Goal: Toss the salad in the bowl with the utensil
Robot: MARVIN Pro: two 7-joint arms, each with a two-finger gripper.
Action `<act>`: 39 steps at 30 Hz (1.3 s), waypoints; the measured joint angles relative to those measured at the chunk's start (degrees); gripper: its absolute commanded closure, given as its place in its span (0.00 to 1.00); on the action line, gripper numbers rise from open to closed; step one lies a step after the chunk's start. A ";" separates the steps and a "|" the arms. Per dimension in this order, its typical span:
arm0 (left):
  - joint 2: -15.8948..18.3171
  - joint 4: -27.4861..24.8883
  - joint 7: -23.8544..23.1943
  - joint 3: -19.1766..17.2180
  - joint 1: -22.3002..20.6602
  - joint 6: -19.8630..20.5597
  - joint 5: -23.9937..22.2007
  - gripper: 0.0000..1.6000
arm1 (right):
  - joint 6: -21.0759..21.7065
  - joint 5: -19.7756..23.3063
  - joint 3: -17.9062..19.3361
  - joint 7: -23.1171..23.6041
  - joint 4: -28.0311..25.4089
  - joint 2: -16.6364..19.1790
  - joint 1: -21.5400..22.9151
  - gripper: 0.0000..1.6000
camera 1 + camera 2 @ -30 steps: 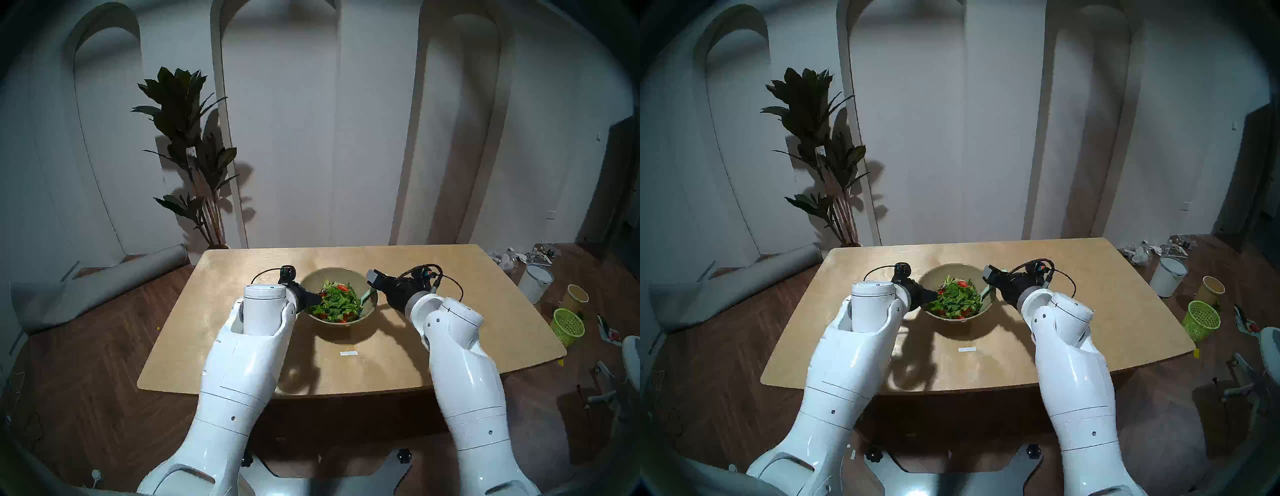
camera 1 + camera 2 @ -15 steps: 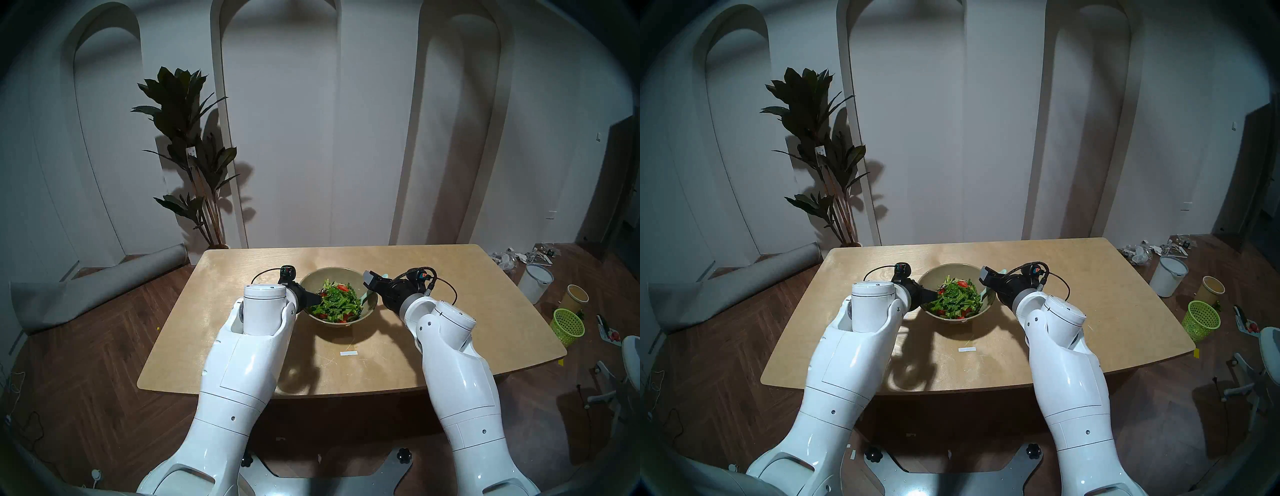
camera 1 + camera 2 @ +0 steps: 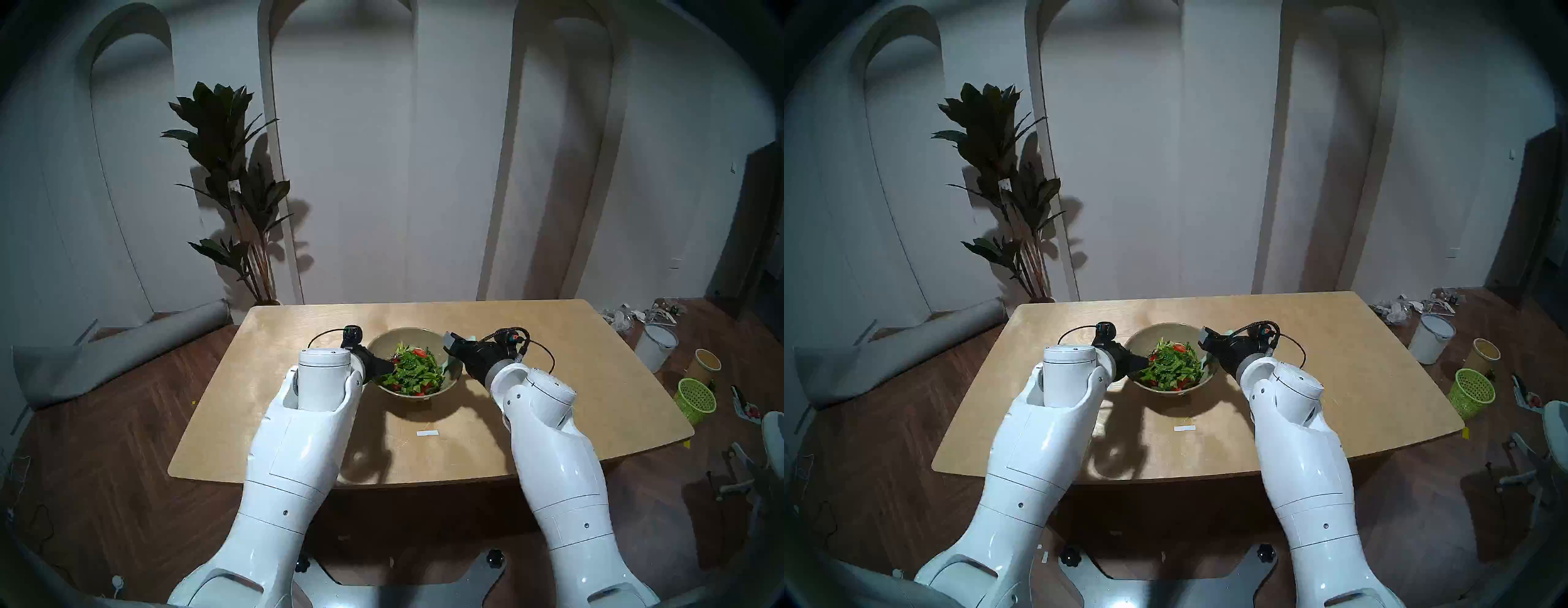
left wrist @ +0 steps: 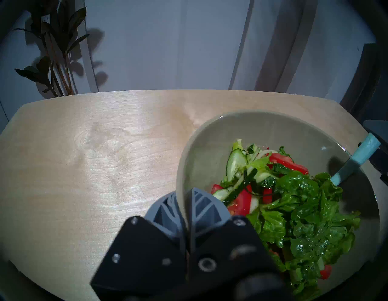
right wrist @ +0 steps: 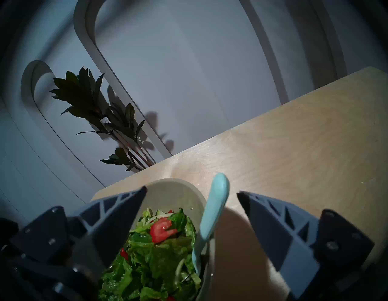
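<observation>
Right tool (image 5: pixel 191 195) nearer fork (image 5: pixel 212 210), plant (image 3: pixel 231 178) behind table (image 3: pixel 297 322)

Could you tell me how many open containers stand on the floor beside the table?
3, right of the wooden table: a white round bucket farthest, a tan cup next, a lime-green mesh basket nearest. Clutter behind may hide more.
</observation>
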 measured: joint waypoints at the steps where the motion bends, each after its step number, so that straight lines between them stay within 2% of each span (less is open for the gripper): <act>1: 0.00 0.00 0.00 0.00 0.00 0.00 0.00 1.00 | -0.04 -0.04 0.01 -0.03 0.07 -0.02 0.04 0.53; 13: 0.00 0.00 0.00 0.00 0.00 0.01 0.00 1.00 | -0.67 -0.48 0.30 -0.11 0.93 -0.21 0.49 0.55; 16: 0.00 0.00 0.00 0.00 0.00 0.01 0.00 1.00 | -0.84 -0.48 0.34 0.03 1.09 -0.22 0.53 0.61; 18: 0.00 0.00 0.00 0.00 0.00 0.01 0.00 1.00 | -0.92 -0.48 0.35 0.09 1.14 -0.22 0.53 0.80; 19: 0.00 0.00 0.00 0.00 -0.01 0.01 0.00 1.00 | -0.98 -0.49 0.36 0.13 1.16 -0.22 0.53 1.00; 32: 0.00 0.00 0.00 0.00 -0.01 0.02 0.00 1.00 | -1.12 0.38 1.23 1.05 0.40 -0.28 0.33 1.00; 39: 0.00 0.00 0.00 0.00 -0.01 0.02 0.01 1.00 | -1.29 0.73 0.60 3.57 -0.52 1.15 0.29 1.00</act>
